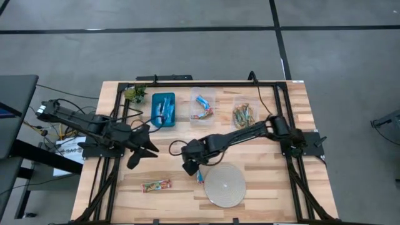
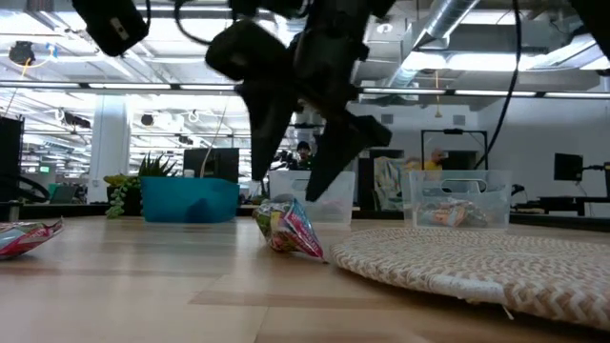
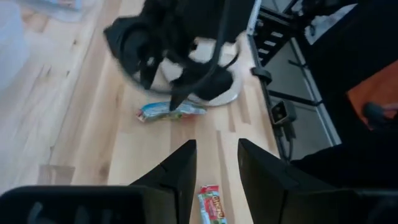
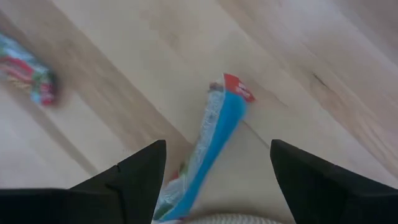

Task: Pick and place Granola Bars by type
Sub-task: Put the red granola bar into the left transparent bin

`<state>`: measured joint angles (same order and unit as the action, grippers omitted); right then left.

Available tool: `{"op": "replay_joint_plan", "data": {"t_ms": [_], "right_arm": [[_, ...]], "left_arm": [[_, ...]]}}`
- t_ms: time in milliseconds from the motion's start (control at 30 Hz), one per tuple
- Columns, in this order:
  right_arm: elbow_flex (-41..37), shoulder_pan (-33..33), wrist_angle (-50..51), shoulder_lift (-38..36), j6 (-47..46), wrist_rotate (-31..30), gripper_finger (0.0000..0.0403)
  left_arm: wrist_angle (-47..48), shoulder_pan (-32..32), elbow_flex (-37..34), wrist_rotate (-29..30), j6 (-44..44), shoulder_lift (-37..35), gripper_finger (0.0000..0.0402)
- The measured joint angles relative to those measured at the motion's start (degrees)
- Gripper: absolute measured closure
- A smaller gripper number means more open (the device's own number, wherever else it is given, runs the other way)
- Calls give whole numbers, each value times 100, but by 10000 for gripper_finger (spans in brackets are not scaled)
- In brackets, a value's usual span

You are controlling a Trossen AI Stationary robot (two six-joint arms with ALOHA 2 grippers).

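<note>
I see a blue-wrapped granola bar [image 4: 214, 140] lying on the wood near the table's front edge, its end against the rim of the round woven disc [image 1: 225, 185]. My right gripper [image 4: 214, 177] hangs just above it – fingers spread wide either side, nothing held. A red-and-green bar [image 1: 155, 185] lies well apart toward the front-left corner. My left gripper [image 1: 142, 150] waits near the left edge, fingers apart – empty.

Pale wood table [image 1: 262, 187], smooth; woven disc [image 1: 225, 185], rough; bar [image 4: 211, 140], glossy foil.
</note>
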<state>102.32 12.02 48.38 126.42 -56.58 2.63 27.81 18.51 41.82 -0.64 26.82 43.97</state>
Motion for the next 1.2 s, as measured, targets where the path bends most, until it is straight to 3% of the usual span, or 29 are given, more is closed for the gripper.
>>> {"op": "replay_joint_plan", "data": {"t_ms": [367, 633, 800, 933, 1033, 1200], "right_arm": [[1105, 38, 969, 1013, -302, 121, 138], [1189, 36, 945, 1057, -281, 262, 258], [1221, 6, 721, 998, 113, 350, 339], [1329, -141, 521, 779, 560, 393, 379], [1330, -365, 439, 418, 925, 278, 394], [1327, -897, 550, -384, 1487, -463, 392]], "left_arm": [[153, 111, -4, -1, -73, -294, 293], [96, 111, -4, 15, -12, -327, 293], [60, 111, -4, 162, 150, -327, 293], [-215, 111, -4, 305, 311, -327, 293], [-492, 111, -2, 493, 378, -327, 293], [-871, 109, -2, 929, 433, -325, 293]]}}
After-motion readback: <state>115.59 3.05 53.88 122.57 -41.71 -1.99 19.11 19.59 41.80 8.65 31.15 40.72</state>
